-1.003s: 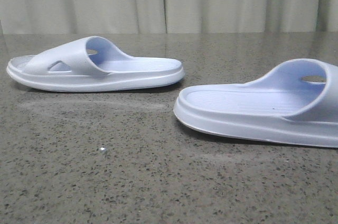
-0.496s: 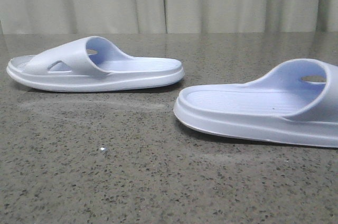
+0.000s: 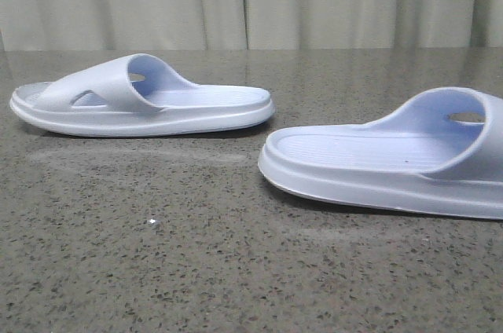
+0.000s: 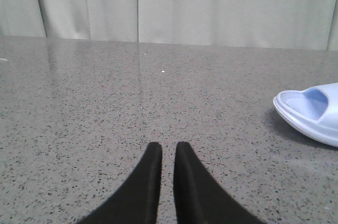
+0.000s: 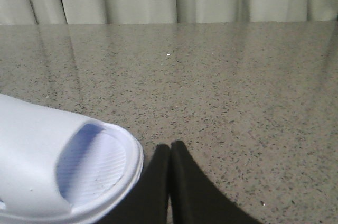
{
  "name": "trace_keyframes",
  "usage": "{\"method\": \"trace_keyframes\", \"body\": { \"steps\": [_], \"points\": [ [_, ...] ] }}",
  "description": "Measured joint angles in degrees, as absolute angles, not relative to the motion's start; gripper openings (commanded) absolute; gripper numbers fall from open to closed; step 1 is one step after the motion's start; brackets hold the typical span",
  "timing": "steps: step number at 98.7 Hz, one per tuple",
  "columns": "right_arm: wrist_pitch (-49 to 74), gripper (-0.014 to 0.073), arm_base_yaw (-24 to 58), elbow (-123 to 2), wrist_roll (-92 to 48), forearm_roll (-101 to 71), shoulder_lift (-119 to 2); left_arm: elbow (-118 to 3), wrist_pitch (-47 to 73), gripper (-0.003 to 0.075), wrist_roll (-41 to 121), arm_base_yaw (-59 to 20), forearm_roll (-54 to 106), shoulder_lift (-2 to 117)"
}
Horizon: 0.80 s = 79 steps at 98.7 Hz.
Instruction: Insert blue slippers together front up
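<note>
Two pale lavender-blue slippers lie flat, sole down, on the speckled grey table (image 3: 196, 254). One slipper (image 3: 141, 101) lies at the far left; the other slipper (image 3: 385, 164) lies nearer at the right, running off the frame edge. Neither gripper shows in the front view. In the left wrist view my left gripper (image 4: 165, 147) is empty, its black fingers a narrow slit apart, low over bare table; one end of a slipper (image 4: 311, 110) lies well off to one side. In the right wrist view my right gripper (image 5: 170, 146) is shut and empty, close beside a slipper's end (image 5: 63, 166).
Pale curtains (image 3: 251, 3) hang behind the table's far edge. Bare table lies between the two slippers and in front of them.
</note>
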<state>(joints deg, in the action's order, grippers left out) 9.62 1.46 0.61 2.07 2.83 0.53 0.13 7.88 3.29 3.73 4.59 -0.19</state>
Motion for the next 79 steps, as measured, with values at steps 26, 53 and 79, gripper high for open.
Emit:
{"method": "trace_keyframes", "body": {
  "steps": [26,53,79],
  "points": [
    [5.79,-0.0079,1.46,0.61,2.07,-8.47,0.53,0.13,5.47,0.0015,3.29,3.73,15.15,-0.19],
    [5.41,-0.0079,1.46,0.61,2.07,-26.03,0.53,0.13,2.83,0.0015,3.29,3.73,37.85,-0.19],
    [16.41,-0.0078,1.46,-6.68,2.17,-27.08,-2.78,-9.68,14.37,0.0015,3.29,3.73,34.26,1.39]
  ]
}}
